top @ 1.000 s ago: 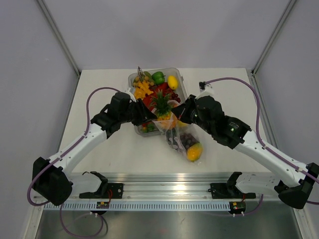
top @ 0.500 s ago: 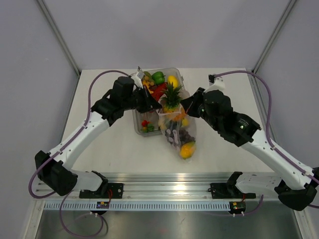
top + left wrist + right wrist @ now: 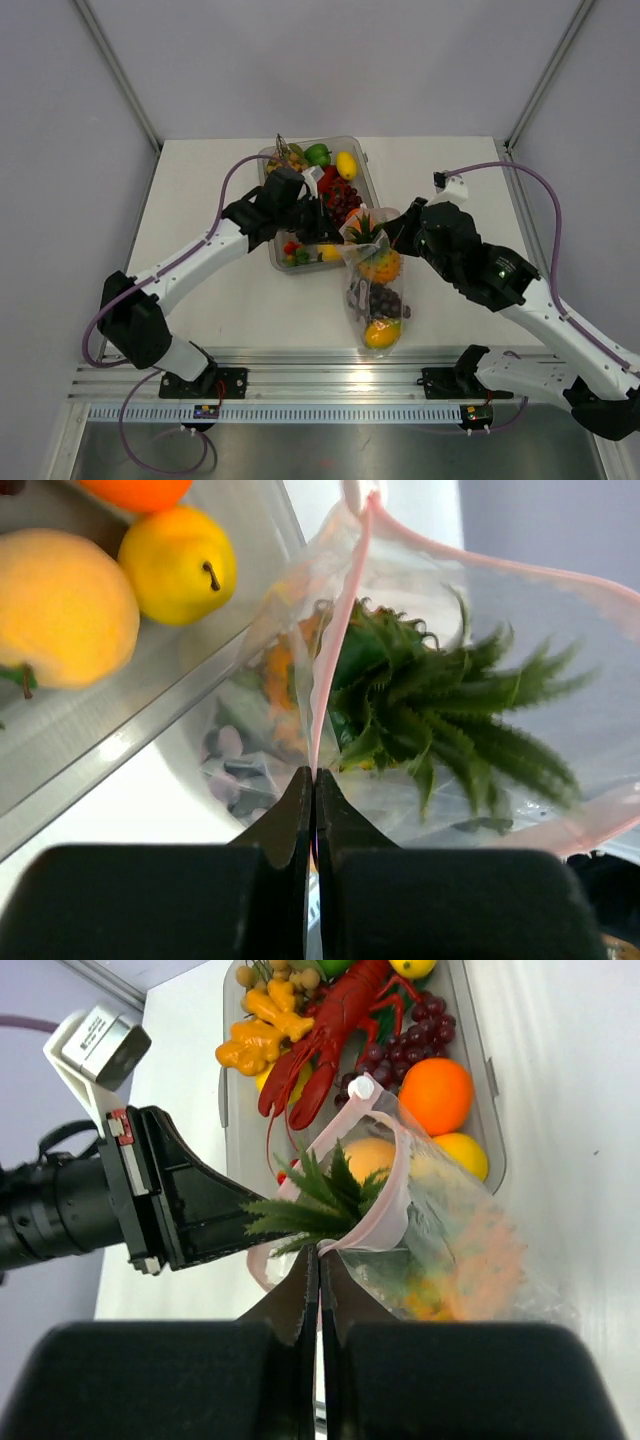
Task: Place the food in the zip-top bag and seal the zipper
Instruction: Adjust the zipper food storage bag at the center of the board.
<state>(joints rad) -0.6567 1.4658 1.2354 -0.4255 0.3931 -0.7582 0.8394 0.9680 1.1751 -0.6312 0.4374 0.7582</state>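
The clear zip-top bag (image 3: pixel 374 290) hangs between both grippers over the table, just right of the tray. It holds a pineapple (image 3: pixel 377 258), purple grapes (image 3: pixel 384 301) and a yellow-orange mango (image 3: pixel 381 333). My left gripper (image 3: pixel 335 232) is shut on the pink zipper strip (image 3: pixel 340 630) at the mouth's left side, seen close in its wrist view (image 3: pixel 315 776). My right gripper (image 3: pixel 401 236) is shut on the opposite edge of the mouth (image 3: pixel 319 1252). The mouth stands open, and the pineapple's green crown (image 3: pixel 440 710) pokes out of it.
The rigid clear tray (image 3: pixel 274 262) at the table's middle back holds more food: a red lobster (image 3: pixel 340 1010), orange (image 3: pixel 436 1095), grapes (image 3: pixel 415 1028), ginger (image 3: pixel 258 1038), green pepper (image 3: pixel 317 154) and lemon (image 3: pixel 346 165). The metal rail (image 3: pixel 330 380) runs along the near edge.
Both grippers have carried the bag right, off the tray. The pineapple has sunk deeper into the bag, which now hangs longer toward the front edge.
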